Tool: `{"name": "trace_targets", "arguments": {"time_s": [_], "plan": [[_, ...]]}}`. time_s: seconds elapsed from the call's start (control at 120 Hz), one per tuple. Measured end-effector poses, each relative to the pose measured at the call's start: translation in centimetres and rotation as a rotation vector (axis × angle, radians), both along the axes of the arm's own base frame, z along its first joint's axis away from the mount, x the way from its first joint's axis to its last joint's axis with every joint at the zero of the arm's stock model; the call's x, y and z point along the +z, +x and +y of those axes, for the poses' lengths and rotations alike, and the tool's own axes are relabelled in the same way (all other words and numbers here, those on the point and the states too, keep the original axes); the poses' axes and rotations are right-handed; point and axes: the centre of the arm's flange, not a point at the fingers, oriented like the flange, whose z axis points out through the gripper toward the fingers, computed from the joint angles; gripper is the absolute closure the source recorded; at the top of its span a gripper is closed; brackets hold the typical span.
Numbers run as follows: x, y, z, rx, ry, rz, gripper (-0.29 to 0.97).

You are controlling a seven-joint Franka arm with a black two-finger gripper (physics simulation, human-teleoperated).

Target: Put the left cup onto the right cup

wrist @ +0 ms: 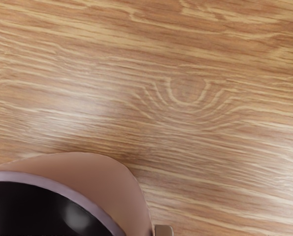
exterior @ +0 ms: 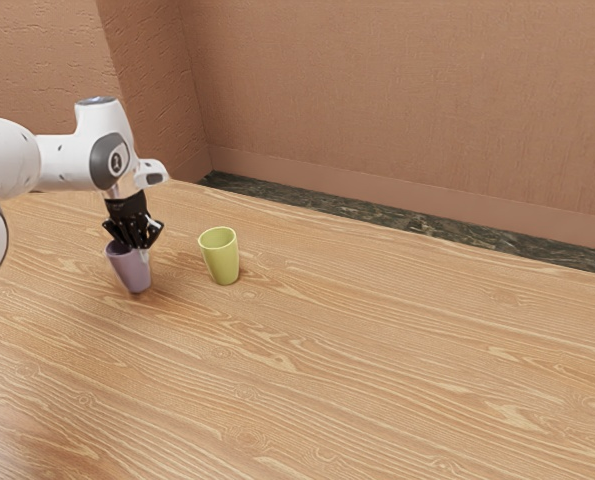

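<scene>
**CLAW AT PURPLE CUP, GRIP UNCONFIRMED**

Ext. view: purple cup [exterior: 130, 270] stands on table [exterior: 377, 360], left of frame at mid-height. Claw [exterior: 134, 243] is down at its rim, arm entering from upper left. Clenched or released: cannot tell. Green cup [exterior: 220, 255] is upright just right of the purple cup, not touching it. Wrist view: purple cup [wrist: 87, 172] is directly under the hand, w/ bare wood grain beyond it.

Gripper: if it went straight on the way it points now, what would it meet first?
The purple cup. The gripper points down at its rim and seems to be right at it, though depth is unclear. The green cup stands off to the exterior view's right, outside that line.
</scene>
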Motion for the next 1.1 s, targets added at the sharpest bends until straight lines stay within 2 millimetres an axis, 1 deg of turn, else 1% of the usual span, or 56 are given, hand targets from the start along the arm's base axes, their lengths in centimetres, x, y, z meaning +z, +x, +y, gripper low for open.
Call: {"name": "trace_targets", "arguments": {"time_s": [0.1,0.183,0.233,0.3,0.458,0.558,0.683,0.758,0.833,0.9,0.967,1.033,1.1], "plan": [[2.0,-0.1,-0.4,-0.001,0.005,-0.017,0.78],[4.0,-0.1,-1.4,-0.006,0.007,-0.030,0.78],[4.8,-0.1,-2.0,-0.006,0.007,-0.032,0.78],[5.7,0.1,-3.1,-0.010,0.006,-0.031,0.78],[9.0,1.3,-6.1,-0.016,0.007,-0.036,0.78],[10.1,1.8,-8.4,-0.017,0.000,-0.021,0.78],[11.5,2.2,-10.6,-0.012,-0.001,-0.003,0.78],[11.8,2.2,-11.7,-0.004,-0.002,0.016,0.78],[11.8,2.1,-12.4,0.011,-0.004,0.035,0.78],[12.3,2.1,-12.6,0.030,-0.001,0.039,0.78],[12.4,2.2,-13.5,0.033,0.000,0.049,0.78],[13.0,2.6,-14.2,0.040,0.007,0.043,0.78],[13.0,3.0,-14.6,0.048,0.011,0.044,0.78]]}}
